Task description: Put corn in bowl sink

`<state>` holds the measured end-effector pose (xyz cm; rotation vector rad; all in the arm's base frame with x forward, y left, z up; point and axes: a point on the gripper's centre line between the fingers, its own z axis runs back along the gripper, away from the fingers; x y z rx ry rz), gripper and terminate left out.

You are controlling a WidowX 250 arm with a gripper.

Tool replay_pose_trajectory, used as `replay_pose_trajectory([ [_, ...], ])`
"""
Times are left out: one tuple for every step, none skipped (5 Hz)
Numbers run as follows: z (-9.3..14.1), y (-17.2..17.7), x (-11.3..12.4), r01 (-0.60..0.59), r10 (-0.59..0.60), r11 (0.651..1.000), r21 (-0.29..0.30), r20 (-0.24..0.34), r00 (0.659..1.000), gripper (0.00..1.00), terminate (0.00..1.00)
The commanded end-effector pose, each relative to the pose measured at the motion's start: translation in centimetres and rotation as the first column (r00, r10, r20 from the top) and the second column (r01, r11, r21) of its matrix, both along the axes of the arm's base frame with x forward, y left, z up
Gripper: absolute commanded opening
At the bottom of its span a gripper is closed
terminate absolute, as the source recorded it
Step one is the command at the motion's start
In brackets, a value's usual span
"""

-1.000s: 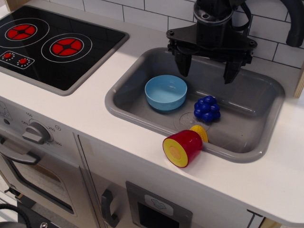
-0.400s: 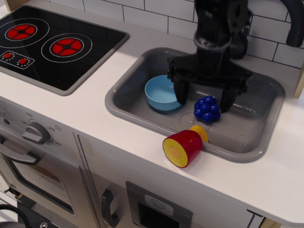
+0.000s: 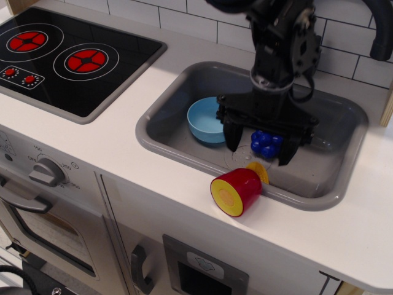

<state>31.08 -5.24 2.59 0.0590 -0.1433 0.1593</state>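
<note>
The grey sink (image 3: 153, 132) holds a light blue bowl (image 3: 202, 120) at its left, partly hidden behind my gripper. The yellow corn (image 3: 260, 171) lies in the sink against the front wall, mostly hidden behind a red cylinder; only its yellow end shows. My black gripper (image 3: 258, 147) is open and empty, lowered inside the sink, its fingertips just behind the corn. One finger stands beside the bowl, the other to the right of a blue grape cluster (image 3: 265, 139), which sits between the fingers.
A red cylinder with a yellow end (image 3: 236, 191) lies on the sink's front rim. A black stovetop with red rings (image 3: 67, 55) is at the left. A dark faucet (image 3: 381, 31) is at the top right. White tiled wall behind.
My gripper has come down from above the sink's back edge into the basin and moved toward the front, now over the grapes and close behind the corn. It stayed open.
</note>
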Motion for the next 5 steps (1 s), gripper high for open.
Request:
replay_pose_trajectory([
  [-1.8, 0.3, 0.6, -0.019, 0.019, 1.000, 0.016, 0.014, 1.000, 1.00, 0.00],
  [-2.9, 0.2, 0.5, -0.031, 0.031, 0.999, 0.012, -0.002, 1.000, 1.00, 0.00],
  [-3.5, -0.1, 0.2, -0.019, 0.019, 1.000, 0.002, -0.012, 1.000, 1.00, 0.00],
  [-3.5, -0.2, 0.1, -0.035, 0.035, 0.999, -0.001, -0.016, 0.999, 0.00, 0.00],
  [-3.0, -0.2, 0.0, -0.051, 0.051, 0.999, -0.003, 0.021, 0.998, 0.00, 0.00],
])
